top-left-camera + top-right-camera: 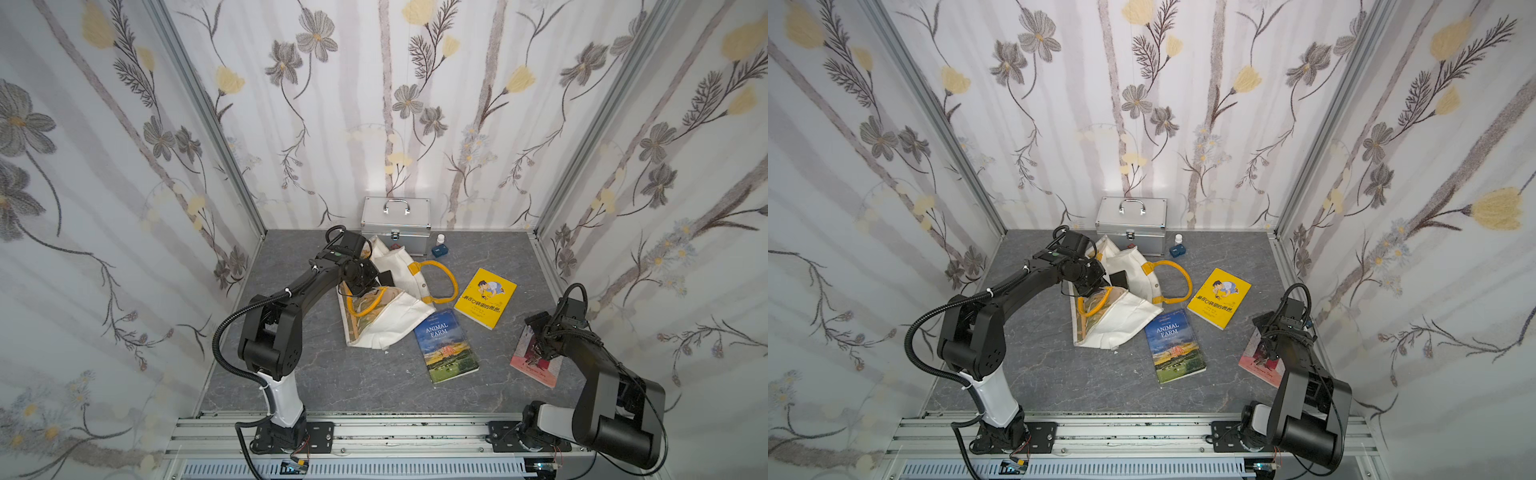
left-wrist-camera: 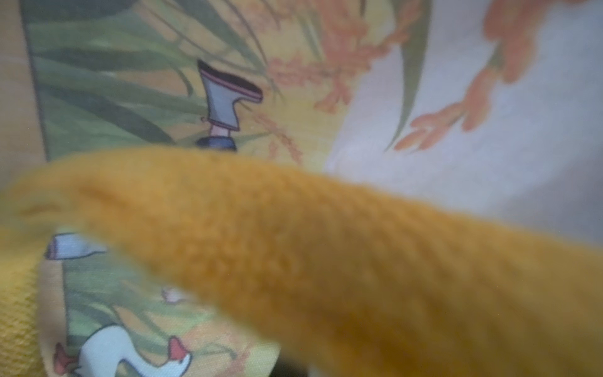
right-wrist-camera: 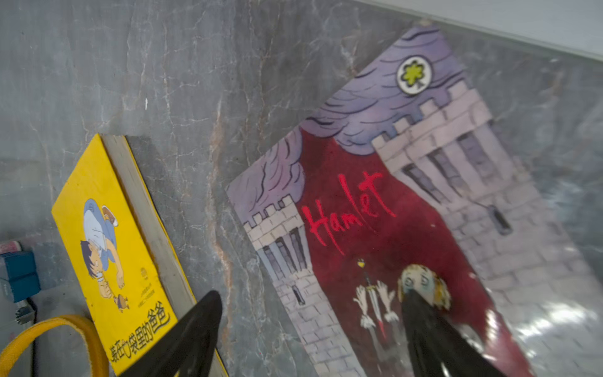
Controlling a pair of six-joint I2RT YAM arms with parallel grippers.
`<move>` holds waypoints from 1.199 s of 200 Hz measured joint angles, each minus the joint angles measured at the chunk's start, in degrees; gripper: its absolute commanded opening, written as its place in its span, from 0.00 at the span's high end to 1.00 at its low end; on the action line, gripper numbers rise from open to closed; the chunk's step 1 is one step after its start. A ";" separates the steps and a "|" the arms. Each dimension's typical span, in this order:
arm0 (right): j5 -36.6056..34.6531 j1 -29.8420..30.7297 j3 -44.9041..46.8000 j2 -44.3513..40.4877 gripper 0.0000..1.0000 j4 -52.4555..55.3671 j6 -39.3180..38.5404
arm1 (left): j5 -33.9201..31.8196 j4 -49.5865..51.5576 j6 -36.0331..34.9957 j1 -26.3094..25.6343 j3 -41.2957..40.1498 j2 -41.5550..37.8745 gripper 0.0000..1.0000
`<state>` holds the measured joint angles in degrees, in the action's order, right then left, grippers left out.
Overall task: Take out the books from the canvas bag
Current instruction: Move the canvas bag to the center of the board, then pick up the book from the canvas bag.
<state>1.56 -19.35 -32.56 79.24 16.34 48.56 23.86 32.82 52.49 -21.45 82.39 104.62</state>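
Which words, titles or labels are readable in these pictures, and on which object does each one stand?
"ANIMAL FARM": cover of the blue-green book.
"Hamlet": cover of the castle book, in the right wrist view.
"装在口袋里的爸爸": cover of the yellow book.
Too small or blurred to read: the books' smaller print, the small blue box, the white bottle.
The canvas bag shows pictures only, no words visible.

I'm looking at floral wallpaper (image 1: 374,104) on all three walls, grey and yellow blossoms on pale stripes. Aluminium posts (image 1: 210,124) mark the back corners. Grey marble-look tabletop (image 1: 353,382), slotted aluminium rail (image 1: 395,432) along its front edge. Light's soft, even.
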 measured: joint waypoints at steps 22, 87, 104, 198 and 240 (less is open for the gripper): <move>-0.46 1.38 -1.22 -5.64 0.23 2.49 -0.44 | -0.61 0.00 0.17 0.00 0.09 -0.22 1.00; -0.13 23.34 -21.35 -0.33 0.34 8.46 -4.35 | -2.95 7.91 -5.97 0.02 9.64 -0.55 1.00; 0.35 30.14 -25.22 1.95 0.34 8.63 -4.72 | -3.80 10.97 -9.42 -0.15 11.69 -0.61 1.00; 11.13 48.57 -38.12 10.16 0.33 7.41 -5.95 | -4.55 13.62 -18.75 -2.75 6.34 -8.13 1.00; 17.75 51.36 -44.76 18.62 0.29 9.35 -10.08 | -3.58 11.61 -19.52 -3.54 3.87 -11.52 1.00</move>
<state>19.31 32.01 -77.32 97.86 25.69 38.48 20.27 44.42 32.97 -24.99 86.26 93.10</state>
